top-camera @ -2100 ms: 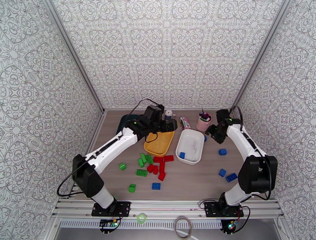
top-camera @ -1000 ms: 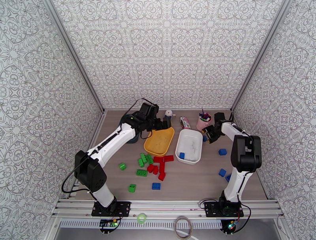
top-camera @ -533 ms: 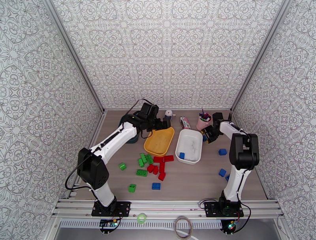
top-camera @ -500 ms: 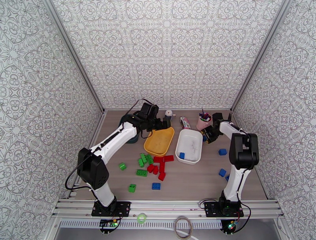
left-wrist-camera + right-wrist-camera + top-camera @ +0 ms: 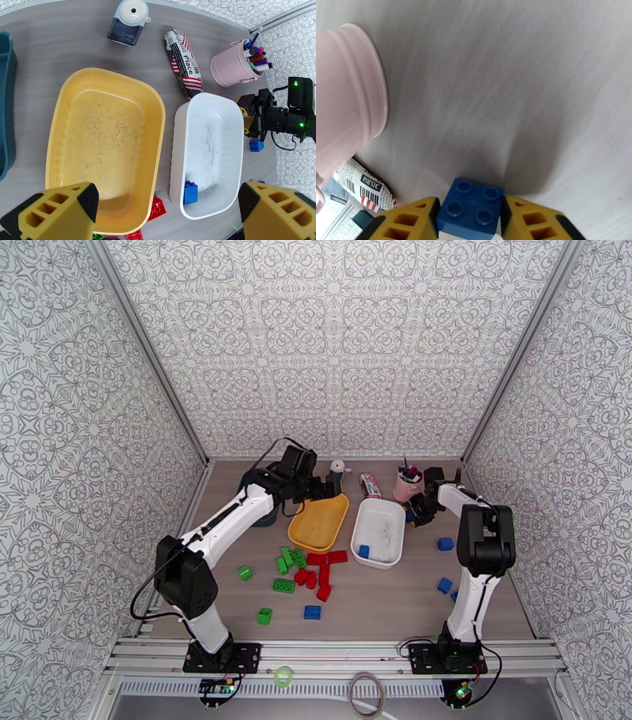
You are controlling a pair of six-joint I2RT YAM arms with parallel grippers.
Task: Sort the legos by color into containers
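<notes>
Top view. The table (image 5: 379,595) has open room near the middle and right. Loose red bricks (image 5: 320,568) and green bricks (image 5: 287,560) sit bunched just in front of the yellow tray (image 5: 295,538). A few blue ones (image 5: 445,543) lie scattered to the right. The white tray (image 5: 356,541) is touching or nearly touching the yellow one. The teal tray (image 5: 266,518) is half hidden under my left arm. That arm stretches long across to the far side, with the left gripper (image 5: 322,489) above the yellow tray's far rim. My right arm is folded steeply upright. The right gripper (image 5: 414,511) is low in the tight gap between the white tray's far corner and the pink cup (image 5: 407,486).

Left wrist view. I look straight down, jaws spread wide and holding nothing. The yellow tray is bare. A lone blue brick (image 5: 190,192) sits in the white tray's near corner. A striped pouch (image 5: 183,63) beside the cup reads "Place"; the word before it looks like "GURG". The lettering on the dark sharpener-like box (image 5: 128,24) is only partly readable.

Right wrist view. The fingers (image 5: 407,223) are narrowed onto a blue two-by-two brick (image 5: 471,211) and press both its sides. It is low at the tabletop, studs up. The cup wall is close on the left and open wood lies ahead. The pouch label reads roughly "MUSIC".
</notes>
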